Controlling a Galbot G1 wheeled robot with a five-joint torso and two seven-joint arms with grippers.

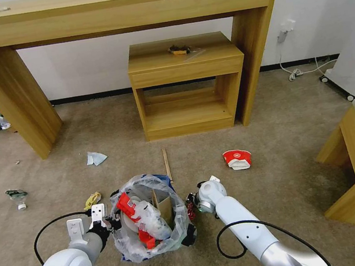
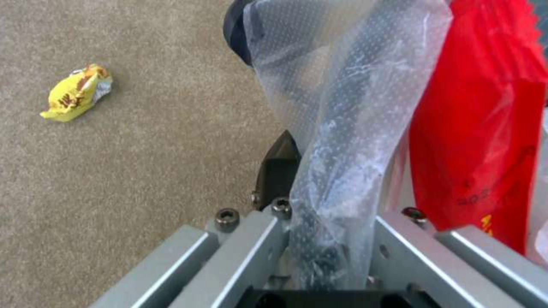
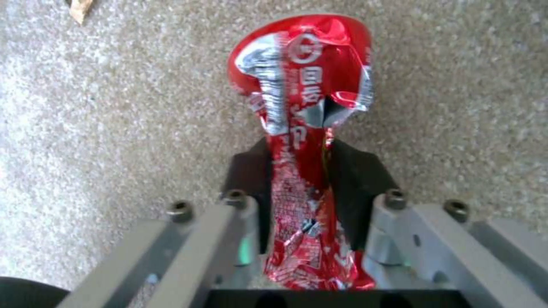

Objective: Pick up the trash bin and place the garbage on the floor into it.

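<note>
Jaws pinching 1 bin (image 1: 150,219), 1 red wrapper (image 3: 302,128)

**Litter lying across the beige carpet**

The floor (image 1: 282,179), a beige-brown short-pile carpet, is carrying scattered litter. A yellow wrapper (image 1: 92,200) is lying just beside the trash bin (image 1: 150,219). A wooden stick (image 1: 167,164) is lying beyond the bin. A red-and-white crumpled cup (image 1: 237,159) is sitting well apart to the right, a pale tissue (image 1: 96,158) and a small crushed bottle (image 1: 17,197) to the left.
</note>
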